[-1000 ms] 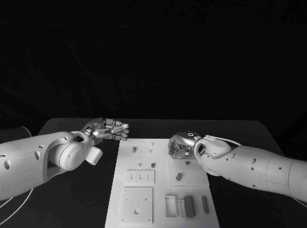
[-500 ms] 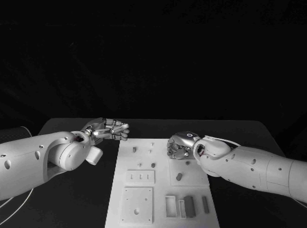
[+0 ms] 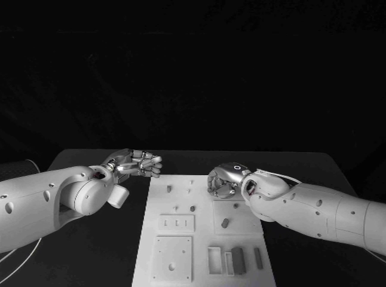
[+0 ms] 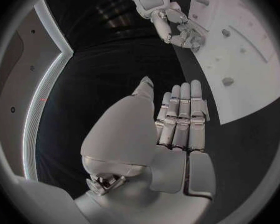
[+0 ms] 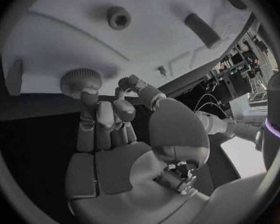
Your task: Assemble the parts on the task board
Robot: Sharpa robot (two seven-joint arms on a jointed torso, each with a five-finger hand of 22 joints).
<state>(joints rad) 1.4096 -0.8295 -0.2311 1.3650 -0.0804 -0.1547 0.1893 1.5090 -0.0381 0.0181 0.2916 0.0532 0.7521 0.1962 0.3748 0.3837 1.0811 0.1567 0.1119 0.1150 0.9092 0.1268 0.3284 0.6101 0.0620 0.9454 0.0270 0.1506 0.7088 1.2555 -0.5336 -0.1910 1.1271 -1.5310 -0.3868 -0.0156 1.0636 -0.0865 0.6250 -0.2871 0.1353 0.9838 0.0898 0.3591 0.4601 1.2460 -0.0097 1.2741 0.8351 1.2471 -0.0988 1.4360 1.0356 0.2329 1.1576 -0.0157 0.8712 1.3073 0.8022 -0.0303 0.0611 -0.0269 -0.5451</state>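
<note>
1. While the black table carries everything, the white task board runs down its middle, its far end beneath the right hand's fingers and just beside the left hand's fingertips.
2. Left hand hovers off the board's far left corner; its fingers lie straight and pressed together, holding nothing.
3. Right hand sits over the board's far right part, fingers curled inward, their tips touching or nearly touching a round toothed part. Whether it is actually pinched I cannot tell.
4. Nearer the robot than those fingers, grey blocks lie loose beside the board's empty near trays, and a short peg rests in a recess.
5. Smallest, a few pins stand between the two hands.
6. Judging from this, assembly looks early: most pieces appear unplaced, and the toothed part seems to be the one in hand.
</note>
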